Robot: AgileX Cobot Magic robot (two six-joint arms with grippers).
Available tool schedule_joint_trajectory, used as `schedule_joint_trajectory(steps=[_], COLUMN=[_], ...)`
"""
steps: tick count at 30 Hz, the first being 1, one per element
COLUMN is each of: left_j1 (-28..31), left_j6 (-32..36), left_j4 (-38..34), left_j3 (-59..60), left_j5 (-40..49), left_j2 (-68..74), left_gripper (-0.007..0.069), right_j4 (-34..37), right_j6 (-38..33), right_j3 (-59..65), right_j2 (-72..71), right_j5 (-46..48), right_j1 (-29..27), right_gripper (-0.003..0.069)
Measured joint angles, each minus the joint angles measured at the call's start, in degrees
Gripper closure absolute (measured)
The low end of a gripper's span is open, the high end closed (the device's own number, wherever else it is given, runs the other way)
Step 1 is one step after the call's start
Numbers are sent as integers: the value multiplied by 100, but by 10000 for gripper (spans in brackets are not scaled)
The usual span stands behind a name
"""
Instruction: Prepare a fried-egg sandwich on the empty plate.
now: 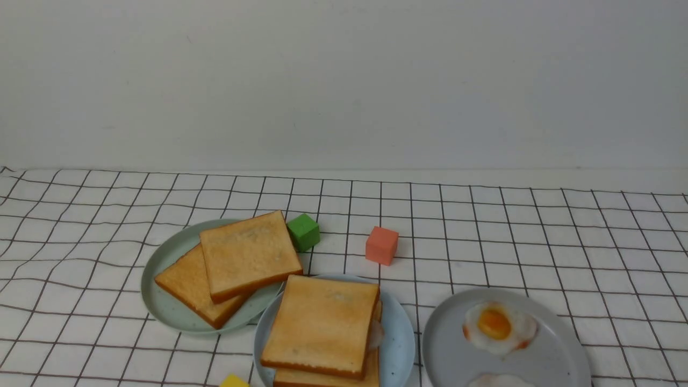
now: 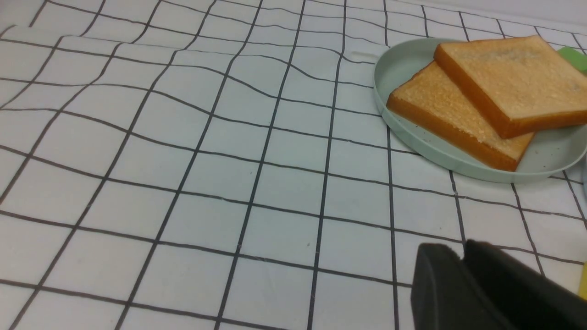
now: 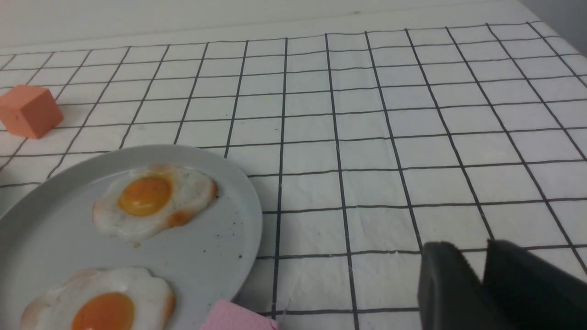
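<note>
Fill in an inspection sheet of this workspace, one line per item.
Surface: white tabletop with black grid lines
Job's things: fried-egg sandwich on light-blue plate, egg between the toast slices
Spare food: two toast slices on pale green plate; two fried eggs on grey plate
Clutter: green, coral, yellow and pink blocks
Grippers: both over the table, nothing seen held
Cables: nothing seen
Surroundings: plain pale wall

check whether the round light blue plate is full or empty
Full: square toast slices sit on it, with egg white showing between them.
</note>
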Motion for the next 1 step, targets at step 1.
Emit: schedule_joint_trajectory(steps=[1], left_j1=[0], left_j6=[0], left_j4=[0], left_j3=[0], left_j5=[0], left_j2=[0], left_gripper=[538], right_j4=[0], right_j6=[0], right_j3=[0], right_j2=[0], right_j5=[0], right_j1=[0], right_gripper=[498])
